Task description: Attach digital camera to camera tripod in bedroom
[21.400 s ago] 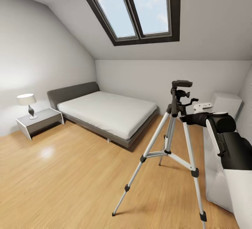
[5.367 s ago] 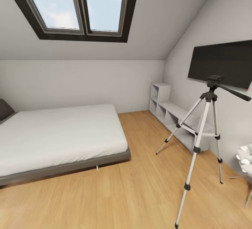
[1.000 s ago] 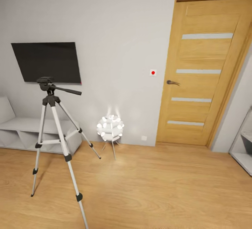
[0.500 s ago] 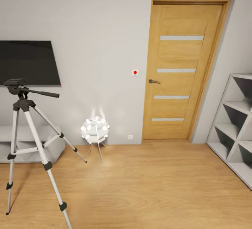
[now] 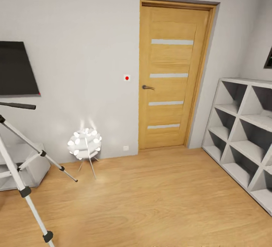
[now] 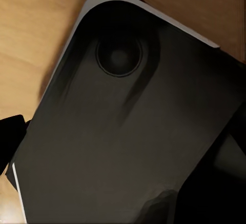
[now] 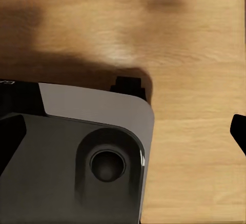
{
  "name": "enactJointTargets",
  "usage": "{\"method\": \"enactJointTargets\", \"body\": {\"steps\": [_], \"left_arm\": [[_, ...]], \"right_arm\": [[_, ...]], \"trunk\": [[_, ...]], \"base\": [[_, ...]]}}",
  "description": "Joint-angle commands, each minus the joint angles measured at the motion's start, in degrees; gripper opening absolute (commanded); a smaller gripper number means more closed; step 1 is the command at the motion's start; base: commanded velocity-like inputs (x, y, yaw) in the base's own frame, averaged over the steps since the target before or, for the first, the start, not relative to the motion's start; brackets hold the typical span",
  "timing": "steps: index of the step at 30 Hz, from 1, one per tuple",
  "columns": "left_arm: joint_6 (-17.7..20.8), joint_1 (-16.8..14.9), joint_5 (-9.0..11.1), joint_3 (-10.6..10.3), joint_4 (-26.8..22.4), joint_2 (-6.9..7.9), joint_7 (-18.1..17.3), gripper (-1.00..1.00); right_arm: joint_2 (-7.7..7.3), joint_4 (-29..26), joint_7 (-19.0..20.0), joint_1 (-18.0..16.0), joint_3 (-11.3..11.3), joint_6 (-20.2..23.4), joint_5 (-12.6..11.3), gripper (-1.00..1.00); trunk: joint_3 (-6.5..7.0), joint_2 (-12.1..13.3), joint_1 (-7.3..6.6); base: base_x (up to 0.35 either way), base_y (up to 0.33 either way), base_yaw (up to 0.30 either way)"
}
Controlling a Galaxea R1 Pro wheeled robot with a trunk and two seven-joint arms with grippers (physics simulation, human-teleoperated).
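Observation:
The camera tripod (image 5: 23, 186) stands at the far left edge of the head view. Its silver legs, black joints and the tip of its long pan handle (image 5: 17, 106) show, while its head is cut off by the frame. The digital camera is out of view. This is the bedroom, with a light wood floor (image 5: 151, 198) and pale grey walls. In each wrist view dark fingertips sit at the two side edges, so my left gripper (image 6: 123, 147) and right gripper (image 7: 123, 142) are open and hold nothing. Both hang over my own dark base, above the floor.
A wooden door (image 5: 170, 75) with a lever handle stands shut in the middle. A glowing white clustered-shade lamp (image 5: 84, 143) sits by the wall. White cube shelving (image 5: 241, 134) lines the right side. A wall TV (image 5: 17, 69) and a low white shelf (image 5: 26, 164) are at left.
The head view has swung to the right. The tripod, lamp and door have slid left in the picture, and the cube shelving has come further into view at right.

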Motion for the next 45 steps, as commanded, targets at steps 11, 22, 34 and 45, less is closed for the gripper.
{"method": "enactJointTargets", "body": {"steps": [11,22,34,45], "left_arm": [[-0.06,0.0,-0.59,-0.01,-0.37,-0.12,0.04,1.0],[-0.14,0.0,-0.66,-0.08,-0.41,-0.31,-0.04,1.0],[-0.12,0.0,-0.66,-0.08,-0.41,-0.4,-0.05,1.0],[2.29,-0.07,-0.77,0.04,-3.42,0.34,0.16,1.0]], "right_arm": [[0.01,0.08,0.14,-0.1,-0.02,-0.45,0.68,1.0],[0.34,0.08,0.29,-0.09,0.22,-1.31,1.06,1.0],[0.26,0.08,0.52,-0.08,0.26,-1.59,1.09,1.0],[0.21,-0.55,0.31,-0.13,0.24,-0.82,1.2,1.0]], "trunk": [[-0.05,-0.03,0.0],[-0.05,-0.03,0.0],[-0.05,-0.03,0.0],[-0.05,-0.03,0.0]], "base": [[0.0,0.0,-0.3],[0.0,0.0,-0.137],[0.0,0.0,-0.004],[0.0,0.0,0.0]]}}
